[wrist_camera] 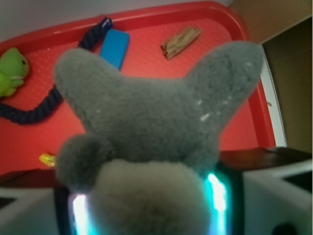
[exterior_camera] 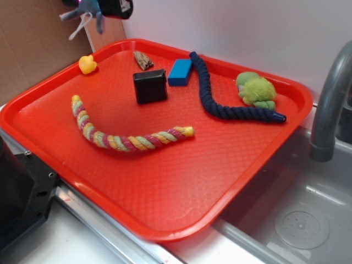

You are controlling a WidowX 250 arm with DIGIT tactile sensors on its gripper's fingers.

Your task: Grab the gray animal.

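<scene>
From the outside view, a big red tray [exterior_camera: 165, 203] sits beside a gray sink [exterior_camera: 308, 220] with a curved gray tap [exterior_camera: 330, 104]. At the very top left, up in the air above the tray's far corner, the black gripper [exterior_camera: 102, 6] hangs down with the gray animal [exterior_camera: 88, 14] in it. Thin white strings and little gray legs dangle from the toy. It does not touch the tray.

On the tray lie many small things. A tiny yellow duck [exterior_camera: 87, 64] sits near the far left edge. A black block [exterior_camera: 149, 86] stands near the middle, with a blue block [exterior_camera: 180, 72] just beside it and a brown piece of wood [exterior_camera: 143, 60] a bit behind. A dark blue rope [exterior_camera: 220, 99] bends across the right side, and a fuzzy green toy [exterior_camera: 256, 89] lies near its end. A rope of many colors (pink, yellow and green) [exterior_camera: 121, 137] curves across the front.

From the wrist view, the gray animal [wrist_camera: 151, 127] fills almost the whole picture, soft and blurry because it is so close. Two pointed gray parts stick up like ears. The gripper [wrist_camera: 146, 205] is closed tight on the toy, and its fingers [wrist_camera: 217, 193] glow blue-green on each side. Behind the toy you can see the red tray [wrist_camera: 234, 132], the blue block [wrist_camera: 115, 46], the piece of wood [wrist_camera: 181, 42], the dark blue rope [wrist_camera: 36, 112] and the green toy [wrist_camera: 12, 71].
</scene>
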